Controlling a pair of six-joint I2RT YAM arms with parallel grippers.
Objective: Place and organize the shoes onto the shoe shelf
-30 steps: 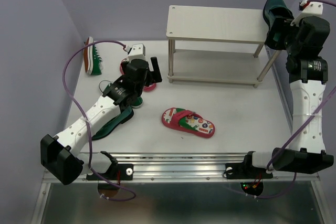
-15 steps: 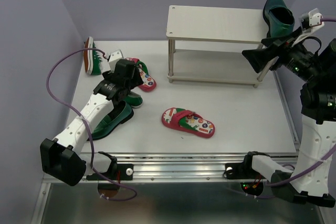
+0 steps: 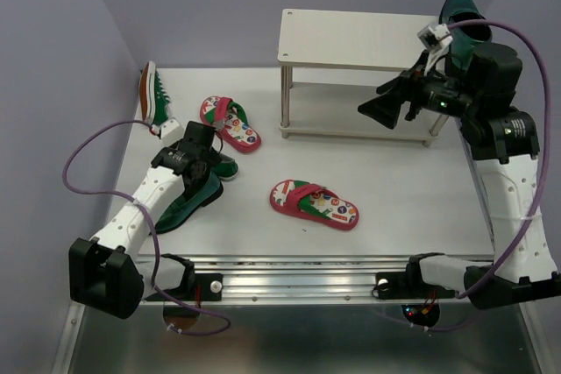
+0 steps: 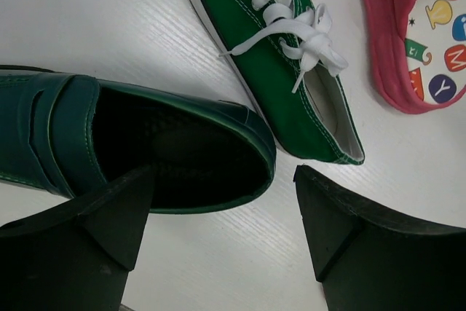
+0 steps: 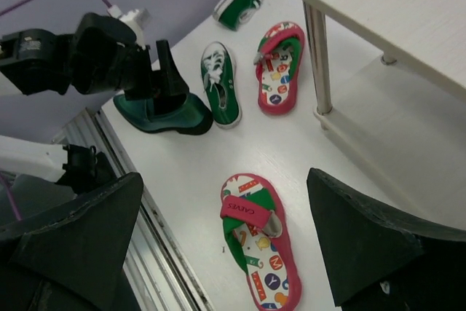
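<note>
Below left fingers [image 4: 87, 231]: glossy teal loafer [image 4: 175, 143] | alongside: white-laced green sneaker [image 4: 284, 85]

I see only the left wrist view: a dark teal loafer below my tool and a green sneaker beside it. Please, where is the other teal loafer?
Observer: The other teal loafer stands on its sole at the right end of the shoe shelf, partly hidden behind the right arm.
Operator: And the second green sneaker?
Observer: It lies on its side at the far left of the table, close to the wall.
Operator: Is the right tool holding something?
Observer: No. It is open and empty, in the air in front of the shelf.
</note>
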